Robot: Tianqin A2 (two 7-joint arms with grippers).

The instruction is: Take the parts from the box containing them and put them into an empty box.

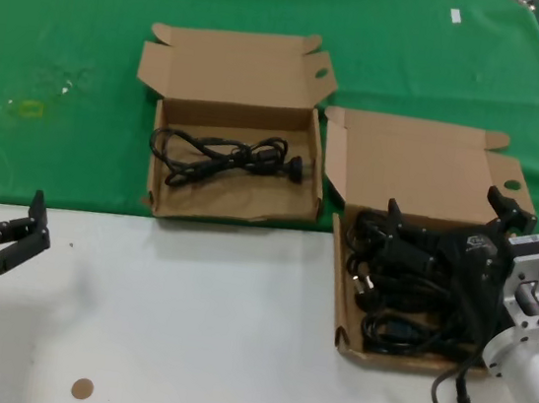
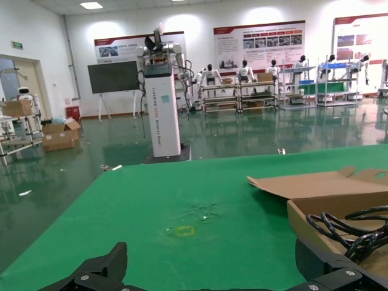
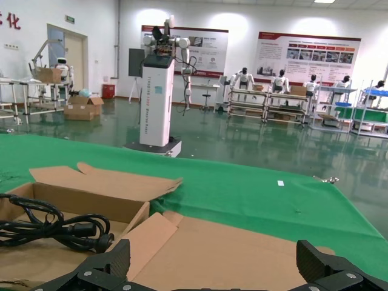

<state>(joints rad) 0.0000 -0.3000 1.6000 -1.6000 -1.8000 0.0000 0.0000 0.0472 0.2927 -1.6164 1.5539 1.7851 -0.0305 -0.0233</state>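
Hovering over the longer box (image 1: 340,270) full of black cords (image 1: 407,289), right gripper (image 1: 450,225) had fingers spread wide, gripping nothing. Left gripper (image 1: 17,228) parked open over white surface (image 1: 212,333). One cord (image 1: 226,153) lay in squarish box (image 1: 157,187). Some legible writing.

Head looks down — wrists low, level, sharing green cloth (image 2: 182,206)
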